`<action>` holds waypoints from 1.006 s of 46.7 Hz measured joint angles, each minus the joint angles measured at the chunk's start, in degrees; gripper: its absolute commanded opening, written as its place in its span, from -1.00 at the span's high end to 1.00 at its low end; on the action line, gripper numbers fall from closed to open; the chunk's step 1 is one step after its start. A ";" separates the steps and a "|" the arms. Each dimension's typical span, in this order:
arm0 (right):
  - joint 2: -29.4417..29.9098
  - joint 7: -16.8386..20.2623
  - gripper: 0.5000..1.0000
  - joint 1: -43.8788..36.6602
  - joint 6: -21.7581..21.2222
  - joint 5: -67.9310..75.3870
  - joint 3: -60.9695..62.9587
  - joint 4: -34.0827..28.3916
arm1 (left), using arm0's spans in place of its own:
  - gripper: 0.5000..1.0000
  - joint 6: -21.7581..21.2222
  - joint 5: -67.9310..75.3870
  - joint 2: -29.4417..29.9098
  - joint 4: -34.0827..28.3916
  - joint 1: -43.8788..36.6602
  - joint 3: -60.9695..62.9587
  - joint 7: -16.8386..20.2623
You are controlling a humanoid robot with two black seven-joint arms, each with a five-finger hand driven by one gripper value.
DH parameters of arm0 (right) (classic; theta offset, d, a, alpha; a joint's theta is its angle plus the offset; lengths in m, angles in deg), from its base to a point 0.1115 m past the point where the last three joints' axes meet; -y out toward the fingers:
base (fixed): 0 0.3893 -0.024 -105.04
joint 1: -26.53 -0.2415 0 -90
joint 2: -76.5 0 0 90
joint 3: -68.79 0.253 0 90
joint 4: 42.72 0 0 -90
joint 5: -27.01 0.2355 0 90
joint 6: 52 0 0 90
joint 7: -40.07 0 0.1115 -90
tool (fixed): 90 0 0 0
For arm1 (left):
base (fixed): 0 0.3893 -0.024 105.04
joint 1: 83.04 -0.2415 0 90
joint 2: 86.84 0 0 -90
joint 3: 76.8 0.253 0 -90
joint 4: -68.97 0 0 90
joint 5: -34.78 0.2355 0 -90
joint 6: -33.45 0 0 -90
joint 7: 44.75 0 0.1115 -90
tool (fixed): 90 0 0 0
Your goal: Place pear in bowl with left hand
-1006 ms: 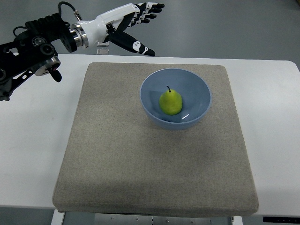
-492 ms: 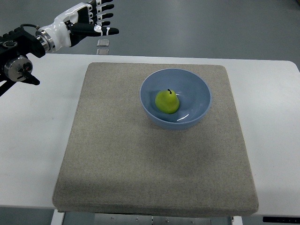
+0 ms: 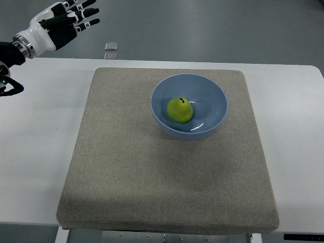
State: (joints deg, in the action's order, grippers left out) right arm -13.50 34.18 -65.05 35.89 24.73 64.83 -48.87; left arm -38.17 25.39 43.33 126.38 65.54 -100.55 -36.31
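Already the small green-yellow pear (image 3: 180, 110) sits inside the pale blue round bowl (image 3: 212, 96). Likely firm, smooth-skinned, prone to roll; best gripped around its wide belly. Left robot hand (image 3: 63, 20), far up-left of the bowl, fingers spread, empty. Its arm is cut off at the edge.

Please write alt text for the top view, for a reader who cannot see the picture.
A green pear sits inside a blue bowl on a grey mat that covers a white table. The robot's left hand, fingers open and empty, is at the top left corner, away from the bowl.
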 measured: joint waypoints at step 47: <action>0.00 0.00 -0.70 0.00 0.00 0.00 0.00 0.00 | -0.99 -0.36 -1.19 -4.42 -4.80 -4.24 0.17 -0.10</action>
State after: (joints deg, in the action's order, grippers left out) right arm -13.50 34.18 -65.05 35.90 24.72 64.83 -48.87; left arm -38.53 24.20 38.91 121.58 61.30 -100.38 -36.41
